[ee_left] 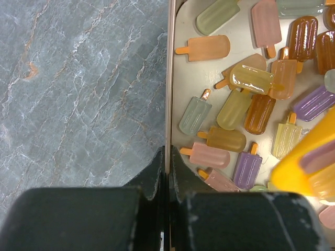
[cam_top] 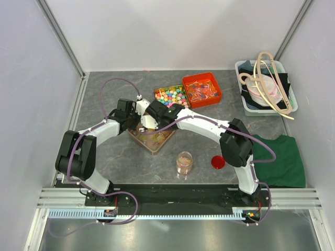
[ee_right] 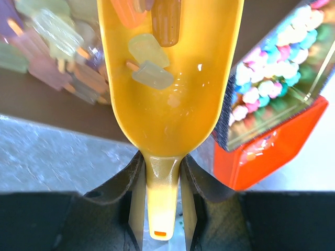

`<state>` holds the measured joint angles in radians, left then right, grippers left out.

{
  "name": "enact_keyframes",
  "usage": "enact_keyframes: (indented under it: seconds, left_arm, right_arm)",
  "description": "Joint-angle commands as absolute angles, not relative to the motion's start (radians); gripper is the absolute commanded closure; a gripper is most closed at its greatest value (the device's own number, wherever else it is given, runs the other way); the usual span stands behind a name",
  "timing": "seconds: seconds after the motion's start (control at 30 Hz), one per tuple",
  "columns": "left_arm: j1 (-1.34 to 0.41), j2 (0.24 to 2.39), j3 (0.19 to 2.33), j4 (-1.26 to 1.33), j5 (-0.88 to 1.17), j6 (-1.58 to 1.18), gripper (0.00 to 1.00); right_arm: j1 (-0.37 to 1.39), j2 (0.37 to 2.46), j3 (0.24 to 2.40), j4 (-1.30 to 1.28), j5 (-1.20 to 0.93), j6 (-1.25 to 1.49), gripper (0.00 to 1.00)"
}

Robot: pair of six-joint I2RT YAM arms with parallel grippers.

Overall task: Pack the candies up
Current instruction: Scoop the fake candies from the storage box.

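Observation:
The candies (ee_left: 225, 107) are small translucent ice-lolly shapes in pale orange, yellow, pink, green and purple, lying in a shallow tray (ee_left: 169, 78). My left gripper (ee_left: 168, 157) is shut on the tray's side wall, one finger inside and one outside. My right gripper (ee_right: 163, 183) is shut on the handle of a yellow scoop (ee_right: 167, 110). The scoop holds a few candies (ee_right: 149, 68) and hangs over the tray, with more candies (ee_right: 52, 47) lying beyond it. In the top view both grippers (cam_top: 137, 124) (cam_top: 157, 116) meet over the tray (cam_top: 157, 147).
A small open jar (cam_top: 184, 162) with some candies stands near the front, its red lid (cam_top: 218, 162) to its right. Behind the tray are a box of multicoloured candies (cam_top: 171, 95) and a red-orange box (cam_top: 202, 89). A bin (cam_top: 265, 86) and a green cloth (cam_top: 277, 159) lie at the right.

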<state>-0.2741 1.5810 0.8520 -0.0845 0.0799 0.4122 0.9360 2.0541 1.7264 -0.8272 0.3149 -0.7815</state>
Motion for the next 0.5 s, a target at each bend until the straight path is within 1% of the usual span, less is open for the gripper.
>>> enact_keyframes:
  seconds: [0.0, 0.07, 0.13, 0.17, 0.2, 0.23, 0.3, 0.33, 0.43, 0.47]
  left_arm:
    - [-0.255, 1.598, 0.900, -0.031, 0.060, 0.403, 0.98]
    - [-0.241, 1.608, 0.910, -0.040, 0.061, 0.397, 0.97]
    - [-0.230, 1.615, 0.923, -0.057, 0.077, 0.388, 0.91]
    - [-0.219, 1.618, 0.926, -0.063, 0.083, 0.382, 0.82]
    - [-0.213, 1.618, 0.931, -0.069, 0.100, 0.379, 0.74]
    - [-0.209, 1.620, 0.939, -0.077, 0.106, 0.377, 0.59]
    - [-0.193, 1.621, 0.951, -0.090, 0.132, 0.371, 0.46]
    - [-0.187, 1.623, 0.960, -0.094, 0.143, 0.368, 0.33]
    - [-0.158, 1.629, 0.992, -0.130, 0.190, 0.353, 0.18]
    - [-0.140, 1.632, 1.003, -0.156, 0.204, 0.344, 0.16]
  right_arm:
    - [0.920, 1.950, 1.718, -0.854, 0.308, -0.828, 1.00]
    - [0.910, 1.921, 1.710, -0.870, 0.304, -0.841, 1.00]
    - [0.893, 1.898, 1.694, -0.891, 0.281, -0.847, 1.00]
    - [0.885, 1.872, 1.689, -0.900, 0.273, -0.851, 1.00]
    - [0.881, 1.855, 1.675, -0.913, 0.265, -0.850, 1.00]
    - [0.876, 1.824, 1.671, -0.923, 0.249, -0.850, 1.00]
    - [0.870, 1.790, 1.643, -0.959, 0.232, -0.851, 1.00]
    - [0.868, 1.770, 1.632, -0.966, 0.230, -0.851, 1.00]
    - [0.867, 1.660, 1.580, -1.003, 0.222, -0.854, 1.00]
    - [0.868, 1.639, 1.568, -1.017, 0.222, -0.854, 1.00]
